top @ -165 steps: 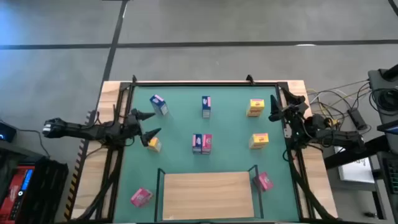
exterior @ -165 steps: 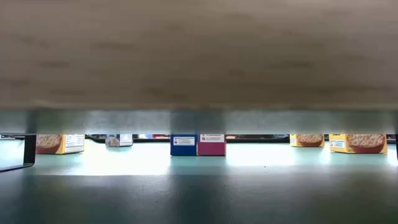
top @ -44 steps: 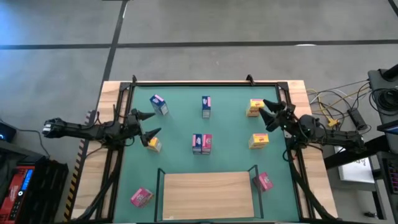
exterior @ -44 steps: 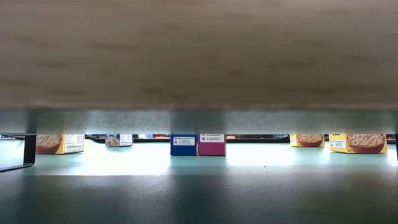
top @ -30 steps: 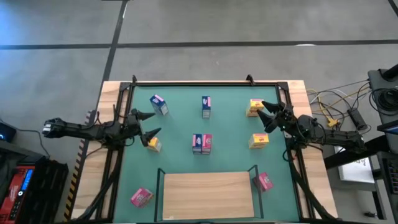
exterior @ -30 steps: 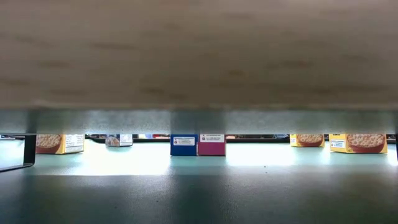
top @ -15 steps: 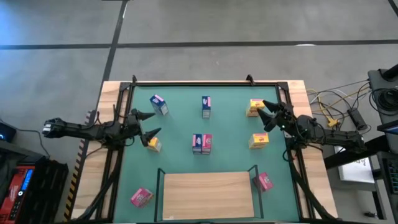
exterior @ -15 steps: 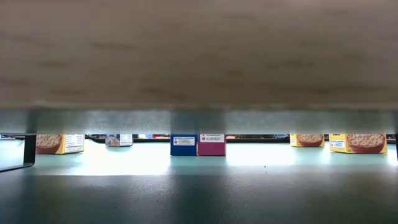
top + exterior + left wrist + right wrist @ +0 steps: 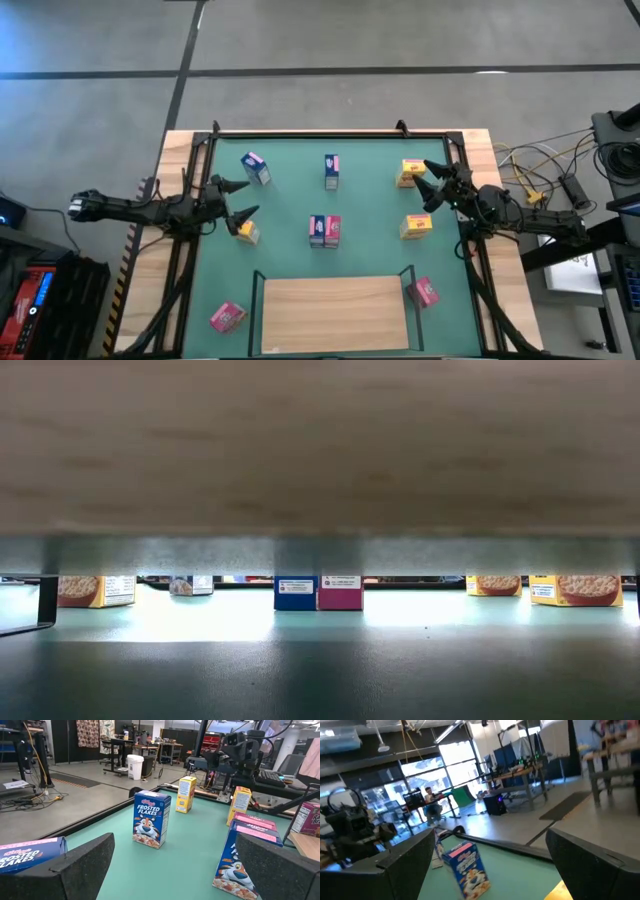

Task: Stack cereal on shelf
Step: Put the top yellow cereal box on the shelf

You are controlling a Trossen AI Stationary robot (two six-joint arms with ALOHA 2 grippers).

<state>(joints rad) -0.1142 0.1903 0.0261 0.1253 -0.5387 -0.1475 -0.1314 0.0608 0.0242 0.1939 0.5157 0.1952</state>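
My right gripper [image 9: 432, 184] hangs with fingers spread and empty just beside the far yellow cereal box [image 9: 410, 173], nearer to it than my left gripper [image 9: 237, 200], also open, empty. The shelf [image 9: 333, 313] lies at the near edge.

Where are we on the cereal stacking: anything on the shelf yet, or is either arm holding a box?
Done: nothing. The shelf board is bare in the high view. In hand: nothing held; the right gripper is open beside the far-right yellow box, the left gripper waits open at the mat's left edge. Left: every box, including the blue and pink pair mid-mat and the pink box left of the shelf.
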